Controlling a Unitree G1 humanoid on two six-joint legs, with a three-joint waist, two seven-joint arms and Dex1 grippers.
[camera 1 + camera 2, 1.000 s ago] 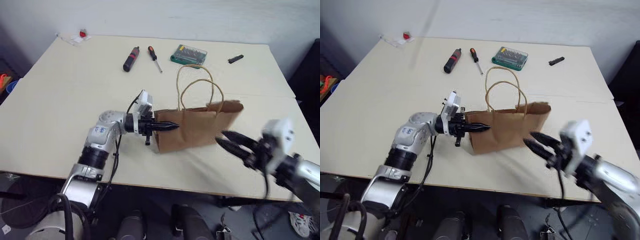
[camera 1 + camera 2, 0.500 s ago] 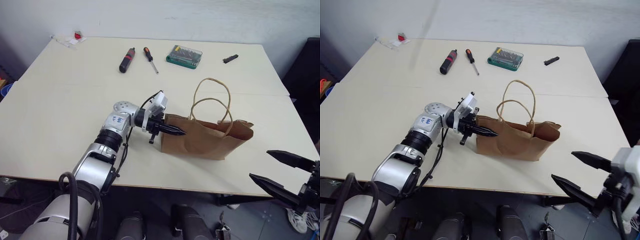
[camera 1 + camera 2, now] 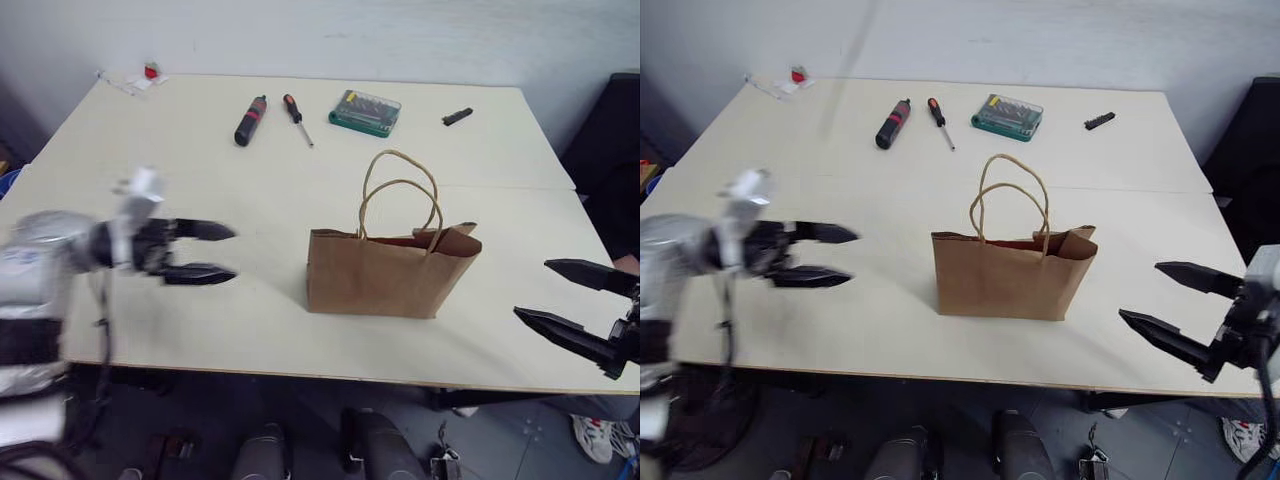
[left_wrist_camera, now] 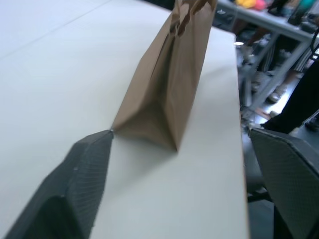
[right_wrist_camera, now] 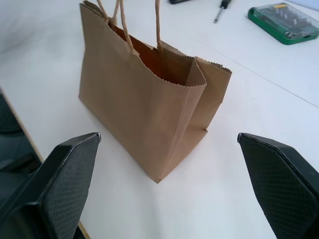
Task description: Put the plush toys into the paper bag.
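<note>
The left gripper (image 3: 205, 252) hangs over the pale table (image 3: 150, 150), well apart from the bag on its left side. Its two black fingers (image 3: 205, 231) are spread wide and hold nothing. They point sideways toward the bag, tipped a little down. The silver arm behind them reaches in from the left edge of the head views.

The right gripper (image 3: 572, 302) is over the near right part of the table. Its two black fingers (image 3: 585, 272) are spread wide too and hold nothing. They point in toward the bag, one finger above the other in the head views.

Between the two grippers stands the brown kraft paper bag with two thin loop handles (image 3: 388, 272). It stands upright on the table, near the front edge, and neither gripper touches it. Its top is open, and both handles stick up. In the right wrist view you can look a little way into the open top, but the plush toys cannot be seen in there.

At the far side of the table lie a black and red tool with a thick handle (image 3: 250, 119), an orange-handled screwdriver (image 3: 296, 117), a green case of bits (image 3: 366, 111) and a small black part (image 3: 457, 117).
</note>
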